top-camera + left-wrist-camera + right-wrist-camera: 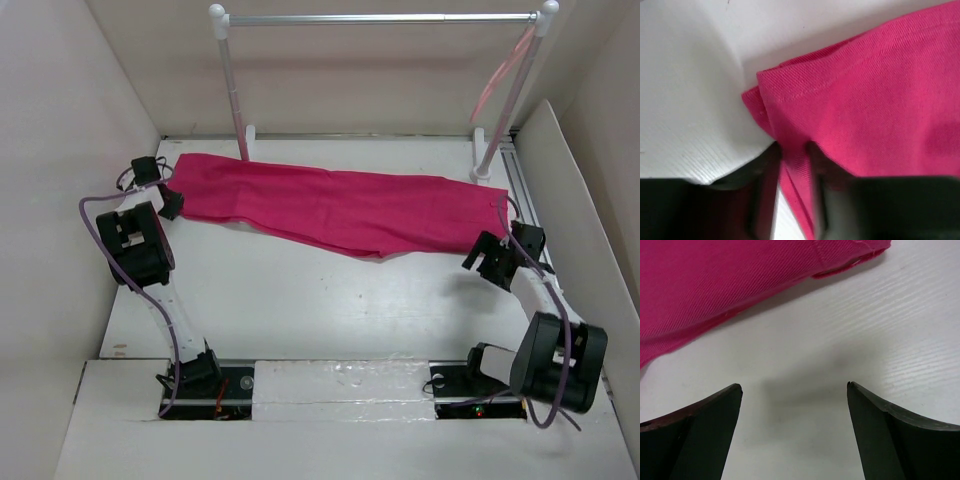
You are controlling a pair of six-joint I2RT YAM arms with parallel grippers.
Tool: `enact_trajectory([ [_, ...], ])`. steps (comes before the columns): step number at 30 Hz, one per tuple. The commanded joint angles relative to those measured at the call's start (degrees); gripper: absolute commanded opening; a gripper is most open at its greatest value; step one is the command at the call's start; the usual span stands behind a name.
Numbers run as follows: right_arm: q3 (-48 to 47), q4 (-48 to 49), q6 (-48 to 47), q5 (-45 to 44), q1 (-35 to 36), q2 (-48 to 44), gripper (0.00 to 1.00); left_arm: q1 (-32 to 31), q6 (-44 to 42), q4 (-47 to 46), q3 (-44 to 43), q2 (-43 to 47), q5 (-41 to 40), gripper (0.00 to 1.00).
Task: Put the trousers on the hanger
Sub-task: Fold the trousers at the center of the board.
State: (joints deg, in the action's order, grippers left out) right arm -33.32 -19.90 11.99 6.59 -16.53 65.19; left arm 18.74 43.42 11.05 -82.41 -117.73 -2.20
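trousers (330,205) flat | rack (380,18) behind | hanger (497,72) hung (right end)

- My left claw (794,195) pinches a folded edge of the magenta-pink soft cloth trousers (875,100).
- The cloth's hemmed corner lies on the white desk (685,100).

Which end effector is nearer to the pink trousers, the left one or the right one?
Left. The left end effector has a corner of the trousers between its fingers; the right end effector stands open over the table, just apart from their edge.
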Motion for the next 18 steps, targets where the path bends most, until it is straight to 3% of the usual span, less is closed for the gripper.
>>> enact_trajectory([
  [1, 0.0, 13.8, 7.4, 4.3, -2.1, 4.9, 0.91, -0.1, -1.0, 2.7, -1.5, -2.0, -0.2, 0.20],
  [5, -0.3, 22.2, 13.3, 2.6, -3.8, 14.1, 0.91, -0.1, -1.1, 3.1, -1.9, -2.9, -0.5, 0.00],
  [8, -0.8, 24.1, 16.4, 3.3, -5.1, 18.6, 0.88, -0.1, -1.8, 4.4, -1.9, -3.0, -2.3, 0.00],
  [14, -4.4, 23.5, 21.8, 0.6, -4.2, 22.5, 0.68, 0.4, -3.9, 4.9, 0.0, -0.7, -5.9, 0.00],
  [15, -5.3, 22.4, 22.0, 0.6, -4.2, 23.2, 0.52, 0.4, -3.9, 4.7, 0.2, -0.3, -5.8, 0.00],
  [17, -7.2, 21.5, 21.5, 1.9, -4.2, 25.7, 0.34, 0.4, -4.1, 4.4, 1.2, 0.7, -6.2, 0.00],
  [18, -7.6, 21.2, 21.4, 1.9, -4.7, 26.0, 0.16, 0.4, -4.4, 4.1, 1.8, 1.3, -6.4, 0.00],
])
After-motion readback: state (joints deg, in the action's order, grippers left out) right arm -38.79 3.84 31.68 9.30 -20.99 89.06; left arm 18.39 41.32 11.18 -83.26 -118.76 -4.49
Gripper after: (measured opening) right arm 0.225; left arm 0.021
